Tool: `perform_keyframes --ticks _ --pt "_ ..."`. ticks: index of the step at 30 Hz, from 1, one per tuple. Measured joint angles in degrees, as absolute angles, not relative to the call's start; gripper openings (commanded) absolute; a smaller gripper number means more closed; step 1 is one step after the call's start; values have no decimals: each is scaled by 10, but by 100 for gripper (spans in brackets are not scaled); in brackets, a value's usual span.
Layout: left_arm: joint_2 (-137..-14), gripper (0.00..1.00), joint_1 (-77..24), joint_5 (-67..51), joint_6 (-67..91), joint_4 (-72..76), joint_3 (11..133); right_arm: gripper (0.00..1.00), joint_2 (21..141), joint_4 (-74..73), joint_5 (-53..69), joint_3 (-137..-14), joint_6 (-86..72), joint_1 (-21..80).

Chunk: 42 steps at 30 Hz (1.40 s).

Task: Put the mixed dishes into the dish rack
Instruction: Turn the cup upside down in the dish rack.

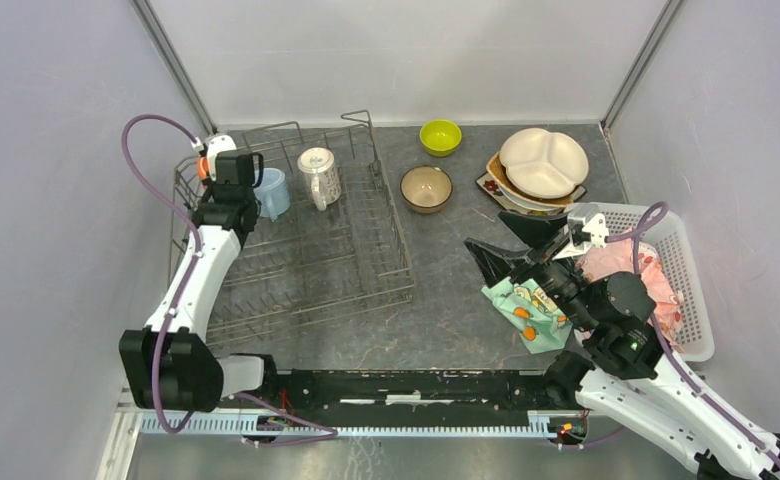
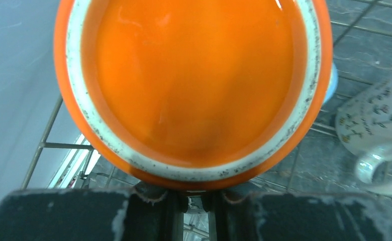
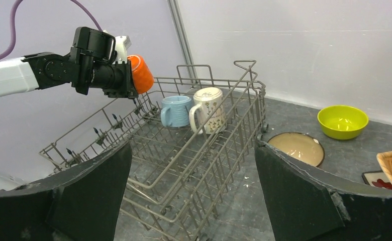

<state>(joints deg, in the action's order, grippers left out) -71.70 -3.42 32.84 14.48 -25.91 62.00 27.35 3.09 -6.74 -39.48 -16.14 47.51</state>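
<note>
Roughly by size: dish rack (image 1: 306, 260) sits under and to the right of the left gripper (image 3: 132, 75). The left arm is stretched forward along the rack's left side, with its wrist raised over the far-left corner. That gripper is clamped on the orange mug (image 2: 194, 85), held on its side above the wires, not touching them, one round end filling the wrist view. The right arm is held high and aimed at the rack. The right gripper (image 1: 488, 232) has its jaws spread wide, holding nothing, hovering just past the teal cloth (image 1: 526, 305). Light-blue mug (image 1: 273, 192) and white patterned mug (image 1: 318, 177) stand in the rack just right of the left gripper, close beside each other. Tan bowl (image 1: 426, 188) and lime-green bowl (image 1: 440, 136) lie on the table beyond the right gripper. The cream three-section plate (image 1: 543, 162) tops a stack off to its far right.
</note>
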Motion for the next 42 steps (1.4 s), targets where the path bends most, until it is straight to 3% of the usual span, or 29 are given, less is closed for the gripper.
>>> perform_keyframes --ticks 8,18,25,42 --pt "-757 2 31 322 118 -232 620 98 258 15 -83 -391 -151 475" --pt "-772 2 117 205 109 -191 618 98 252 11 -93 -379 -151 475" --pt "-815 2 146 144 111 -183 617 98 256 16 -93 -358 -156 475" --pt "-870 4 170 125 124 -156 620 98 271 29 -89 -340 -169 475"
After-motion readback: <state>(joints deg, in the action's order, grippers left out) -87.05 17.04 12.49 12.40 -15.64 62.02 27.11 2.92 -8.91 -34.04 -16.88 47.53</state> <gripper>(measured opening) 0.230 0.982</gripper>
